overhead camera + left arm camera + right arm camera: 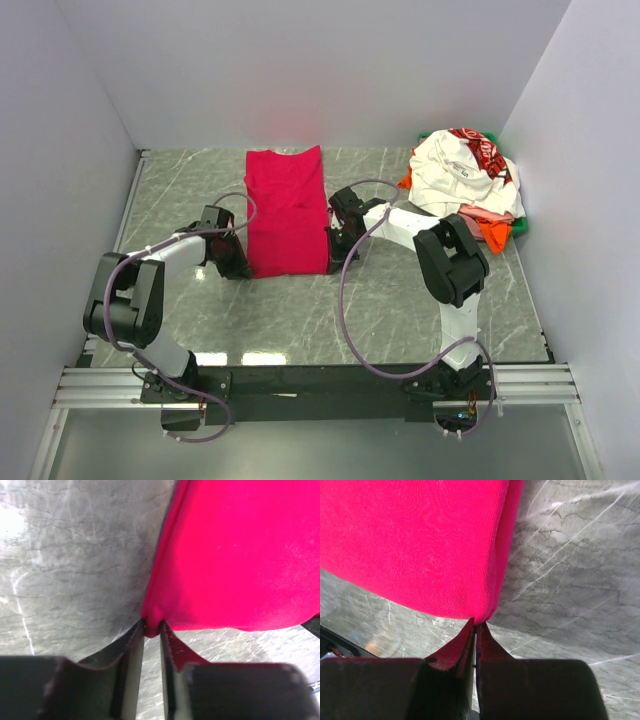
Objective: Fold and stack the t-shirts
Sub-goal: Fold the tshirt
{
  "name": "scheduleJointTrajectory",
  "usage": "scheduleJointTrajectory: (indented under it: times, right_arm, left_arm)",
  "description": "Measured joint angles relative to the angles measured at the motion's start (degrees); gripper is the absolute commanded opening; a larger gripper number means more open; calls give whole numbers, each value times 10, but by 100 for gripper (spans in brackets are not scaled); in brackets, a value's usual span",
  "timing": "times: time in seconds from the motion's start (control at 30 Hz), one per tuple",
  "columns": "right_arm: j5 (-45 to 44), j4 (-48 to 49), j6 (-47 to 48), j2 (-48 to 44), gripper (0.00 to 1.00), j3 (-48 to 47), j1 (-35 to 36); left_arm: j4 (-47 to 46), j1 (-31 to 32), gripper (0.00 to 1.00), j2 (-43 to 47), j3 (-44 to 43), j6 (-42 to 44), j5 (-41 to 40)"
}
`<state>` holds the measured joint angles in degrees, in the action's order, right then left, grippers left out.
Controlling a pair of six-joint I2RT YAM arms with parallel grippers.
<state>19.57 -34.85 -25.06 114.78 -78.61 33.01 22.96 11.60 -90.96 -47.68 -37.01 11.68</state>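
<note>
A crimson red t-shirt lies folded into a long strip on the grey marble table, running away from the arms. My left gripper is at its near left corner. In the left wrist view the gripper pinches a small bunch of the red cloth between its tips. My right gripper is at the near right corner. Its wrist view shows the gripper shut tight on the red hem. A white t-shirt with red-and-black print tops a heap at the back right.
The heap also holds an orange shirt and sits in a green basket, close to the right wall. White walls enclose the table on three sides. Bare marble lies between the red shirt and the arm bases.
</note>
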Motion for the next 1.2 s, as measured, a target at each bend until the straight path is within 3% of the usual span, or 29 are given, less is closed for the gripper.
scheduleJointTrajectory:
  times: [0.1, 0.13, 0.33, 1.2]
  right_arm:
    - [0, 3, 0, 0, 4, 2, 0]
    - [0, 3, 0, 0, 4, 3, 0]
    - [-4, 4, -2, 0, 0, 3, 0]
    - [-45, -3, -11, -18, 0, 11, 0]
  left_arm:
    - [0, 3, 2, -4, -2, -1, 0]
    - [1, 4, 0, -6, -3, -2, 1]
    - [6, 7, 0, -7, -8, -1, -4]
    - [27, 12, 0, 12, -8, -2, -47]
